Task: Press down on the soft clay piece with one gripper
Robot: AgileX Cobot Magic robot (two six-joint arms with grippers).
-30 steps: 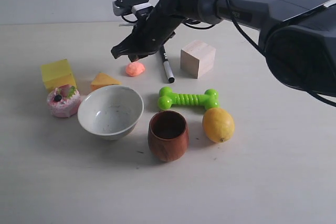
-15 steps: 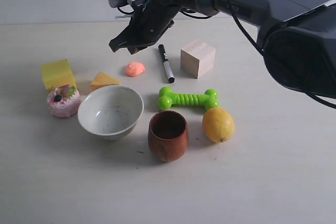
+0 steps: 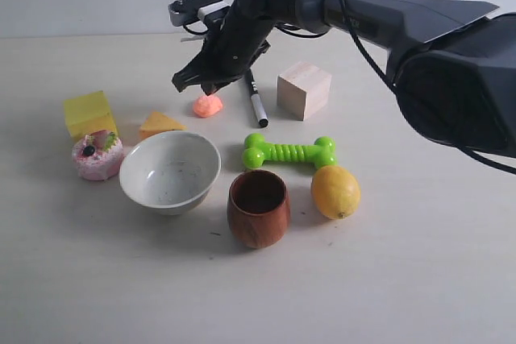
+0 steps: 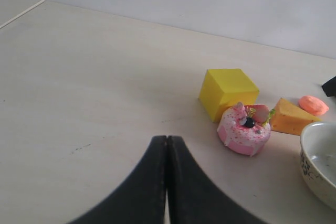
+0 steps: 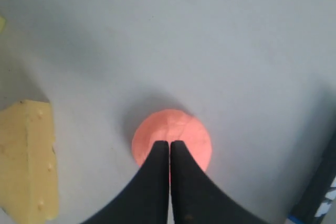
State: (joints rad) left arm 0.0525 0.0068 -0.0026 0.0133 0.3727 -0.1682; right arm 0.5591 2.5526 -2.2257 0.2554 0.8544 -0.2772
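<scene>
The soft clay piece is a small salmon-orange blob on the table between the orange-yellow wedge and the black marker. My right gripper hangs shut just above and behind it, reaching in from the right. In the right wrist view the clay lies right under the closed fingertips of my right gripper; whether they touch it I cannot tell. My left gripper is shut over bare table, with nothing held; the clay shows far off in that view.
A wooden cube, green bone toy, lemon, wooden cup and white bowl stand around. A yellow block and pink cupcake toy sit at the left.
The right gripper rose and shifted back half a second ago, then came down again toward the clay. The clay and the other objects have not moved.
</scene>
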